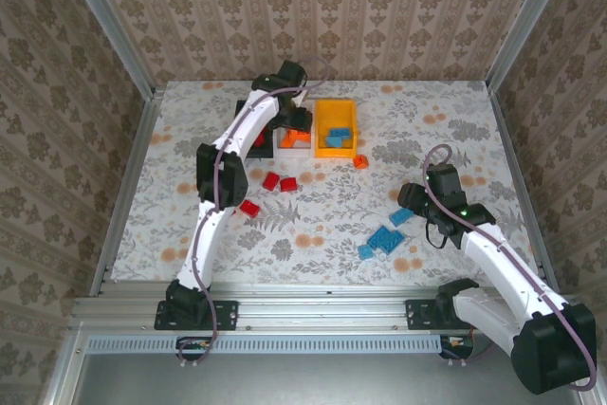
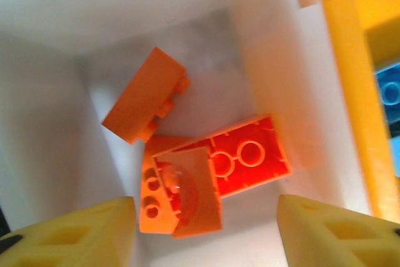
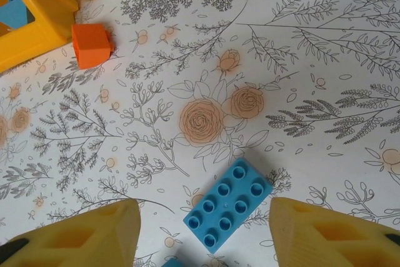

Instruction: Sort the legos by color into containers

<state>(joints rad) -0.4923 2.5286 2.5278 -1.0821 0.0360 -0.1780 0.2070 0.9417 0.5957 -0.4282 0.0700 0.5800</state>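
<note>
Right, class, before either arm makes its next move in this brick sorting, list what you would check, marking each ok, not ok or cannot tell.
1. Left claw open and empty above the white bin: ok.
2. White bin holds one colour: cannot tell; a redder brick lies among the orange bricks.
3. Right claw open and empty: ok.
4. Blue brick lies flat on the table between the right claw's fingers: ok.
5. Yellow bin holds blue only: ok, seen from above.
6. All bricks sorted: not ok; red bricks and an orange brick lie loose on the table.
</note>
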